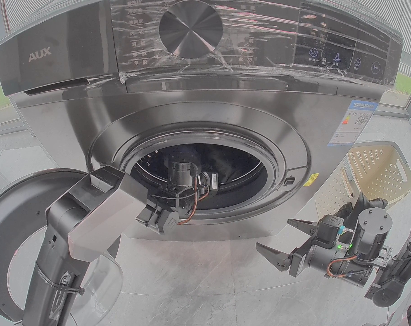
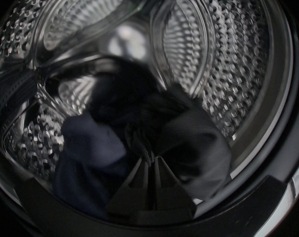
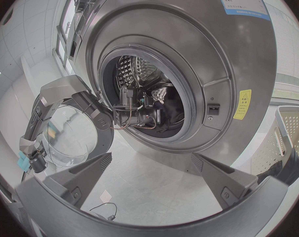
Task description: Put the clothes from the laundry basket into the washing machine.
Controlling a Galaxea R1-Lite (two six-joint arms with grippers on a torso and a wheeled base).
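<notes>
Looking inside the washing machine (image 1: 205, 109), we see dark, bunched clothes (image 2: 192, 148), too dim to tell apart. Our left pincer (image 2: 151, 164) pinches their cord (image 2: 145, 149); our right pincer (image 3: 150, 157) is wide open, holding nothing.

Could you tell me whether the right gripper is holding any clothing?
No, the black right gripper stands open and empty above the pale grey floor.

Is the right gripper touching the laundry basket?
Apart. The right wrist view shows bare floor between the open right gripper and the laundry basket.
</notes>
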